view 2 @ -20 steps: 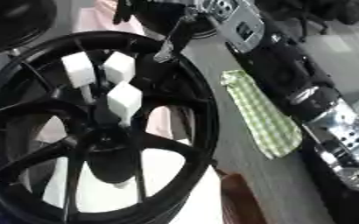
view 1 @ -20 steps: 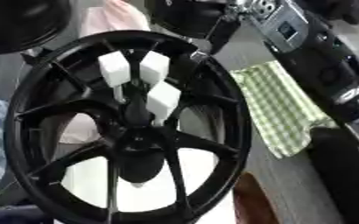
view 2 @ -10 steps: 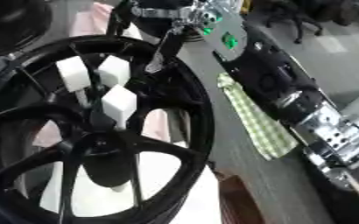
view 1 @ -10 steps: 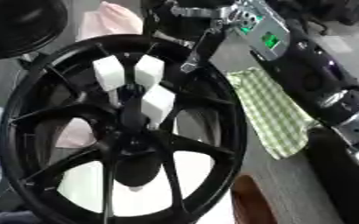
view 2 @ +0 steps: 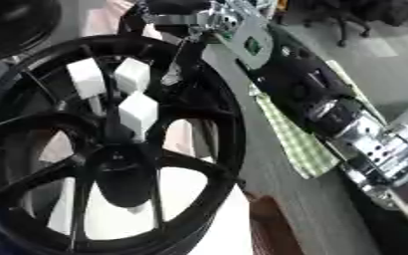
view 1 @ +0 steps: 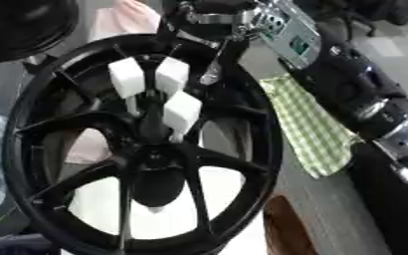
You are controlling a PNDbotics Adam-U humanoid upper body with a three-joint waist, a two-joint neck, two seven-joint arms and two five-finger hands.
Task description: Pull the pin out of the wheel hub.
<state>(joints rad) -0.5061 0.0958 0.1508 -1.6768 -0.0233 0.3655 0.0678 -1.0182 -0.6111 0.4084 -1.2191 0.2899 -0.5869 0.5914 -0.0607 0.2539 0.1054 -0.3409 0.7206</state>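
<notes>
A black spoked wheel hub (view 1: pixel 85 124) stands tilted and fills the left of both views. Three white blocks (view 1: pixel 172 74) cluster just above its dark centre (view 1: pixel 155 159), each on a thin stem; I cannot make out the pin apart from them. My right arm (view 2: pixel 303 94) comes in from the right and runs up to the wheel's top rim. My right hand (view 1: pixel 209 22) sits at that rim, above and slightly right of the white blocks, with a dark part of it reaching down toward them. Its grasp is hidden by the rim and spokes. The left hand is out of view.
A green and white checked cloth (view 1: pixel 310 127) lies over the grey floor to the right of the wheel, under my right arm. A second black wheel (view 1: pixel 25 22) sits at the upper left. A brown object (view 1: pixel 281 231) lies at the bottom.
My right arm has reached further left along the wheel's top rim, bringing the hand closer to the white blocks. The wheel and blocks have stayed put.
</notes>
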